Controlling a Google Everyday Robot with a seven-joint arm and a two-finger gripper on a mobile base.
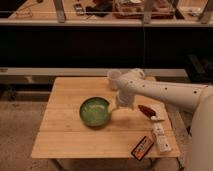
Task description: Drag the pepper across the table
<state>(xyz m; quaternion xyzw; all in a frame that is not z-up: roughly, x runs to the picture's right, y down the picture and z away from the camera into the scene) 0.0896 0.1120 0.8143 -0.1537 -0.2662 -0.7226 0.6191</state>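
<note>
The pepper point(146, 110) is small, dark red and tapered. It lies on the right part of the light-wood table point(65, 135). My white arm comes in from the right. The gripper point(118, 106) points down just left of the pepper, at the right rim of a green bowl point(94, 111). There is a short gap between the gripper and the pepper. Nothing shows in the gripper.
A white cup point(113, 78) stands at the back of the table, behind my arm. A white oblong packet point(161, 138) and a dark packet with orange print point(142, 147) lie near the front right corner. A long counter runs behind the table.
</note>
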